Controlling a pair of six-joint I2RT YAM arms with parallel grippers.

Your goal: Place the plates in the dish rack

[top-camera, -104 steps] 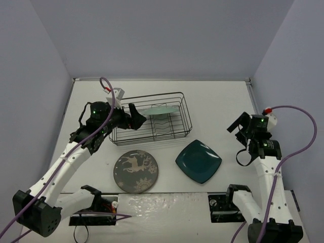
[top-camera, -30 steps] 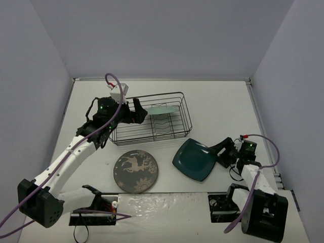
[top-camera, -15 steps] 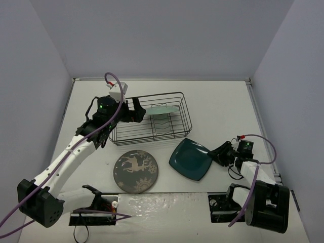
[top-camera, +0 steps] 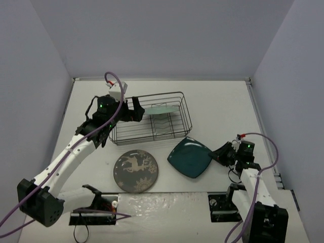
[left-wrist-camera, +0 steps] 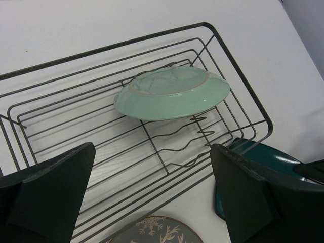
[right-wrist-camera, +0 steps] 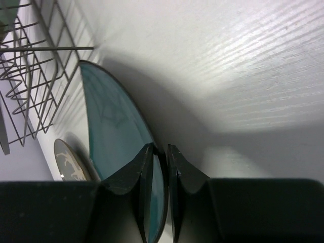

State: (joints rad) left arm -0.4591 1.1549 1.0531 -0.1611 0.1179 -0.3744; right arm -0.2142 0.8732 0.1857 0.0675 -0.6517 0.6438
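Right fingers [top-camera: 218,153]: mine are clamped on one corner of the dark teal plate [top-camera: 190,158], one finger on each face of the rim, low over the tabletop [top-camera: 228,111].
Dark teal plate: it reaches out ahead of my right fingers toward the dish rack [top-camera: 129,129]. It sits tilted, the gripped corner raised, with a shadow under it in the right wrist view. Its far corner lies just beside the rack's near right corner; I cannot tell whether they touch.
Left fingers [top-camera: 135,111]: mine are spread wide apart and hold nothing. They hang over the left end of the dish rack, clear of its wires.
Dish rack: it stretches away below and ahead of my left fingers, standing on the tabletop.
Mint-green plate [left-wrist-camera: 169,93]: it is inside the rack, ahead of my left fingers and framed between them in the left wrist view. It stands on edge in a slot of the wavy wires, leaning a little.
Deer plate [top-camera: 135,171]: it lies flat on the tabletop on the near side of the rack, below my left fingers. It is well apart from my right fingers and clear of the teal plate.
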